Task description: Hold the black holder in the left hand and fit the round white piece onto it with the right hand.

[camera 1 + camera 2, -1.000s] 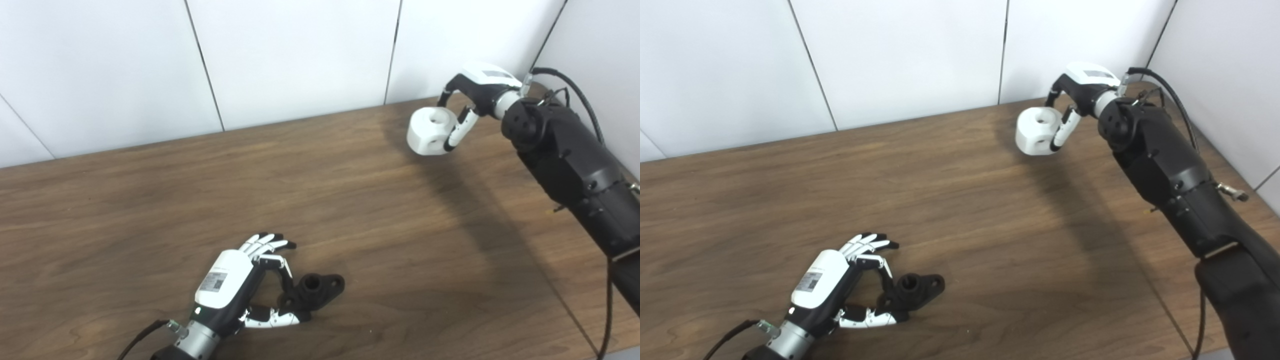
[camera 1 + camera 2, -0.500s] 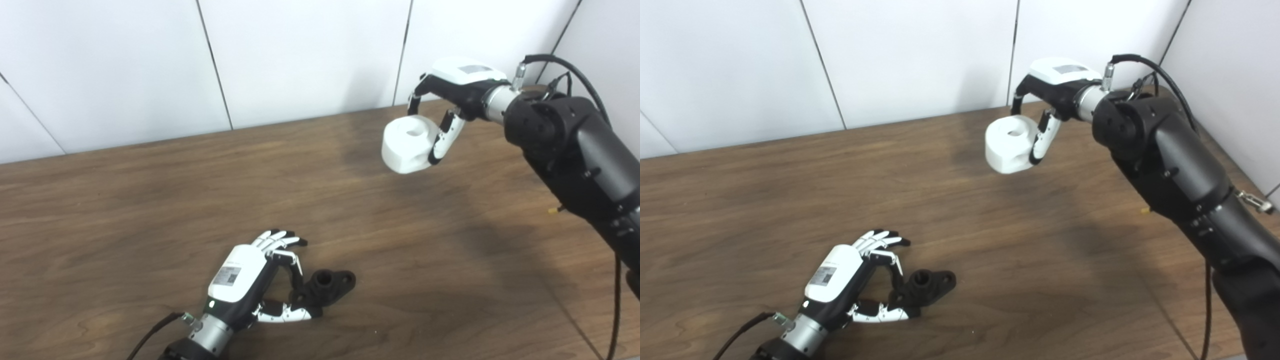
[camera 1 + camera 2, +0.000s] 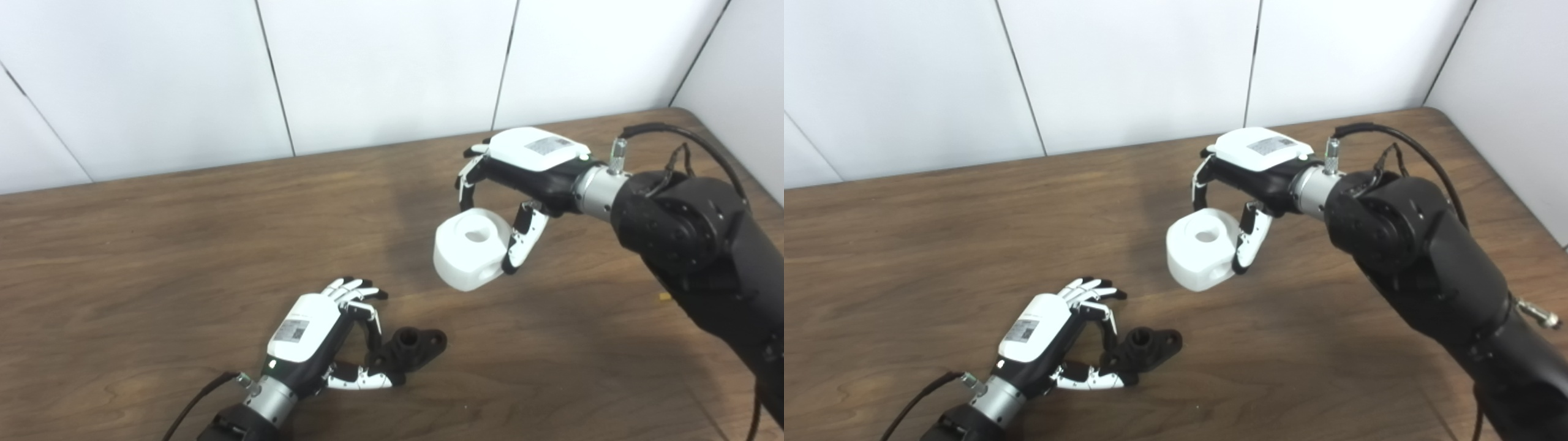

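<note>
The black holder (image 3: pixel 409 350) lies on the wooden table (image 3: pixel 153 245) near the front, its raised tube pointing up and a flat lug sticking out to the right. My left hand (image 3: pixel 318 343) rests at its left end, with thumb and fingers closed on that end. The round white piece (image 3: pixel 470 248), a thick disc with a hole in its top and a side hole, hangs above the table in my right hand (image 3: pixel 520 177). The right hand is shut on it from above, up and to the right of the holder.
White wall panels (image 3: pixel 380 67) stand along the table's far edge. A side wall (image 3: pixel 747 79) meets the table's right corner. A small yellowish speck (image 3: pixel 664 297) lies on the wood beside my right forearm (image 3: pixel 698 245).
My right hand has carried the white piece from the far right corner down and left towards the holder. The view has also shifted a little. The left hand keeps its place on the holder.
</note>
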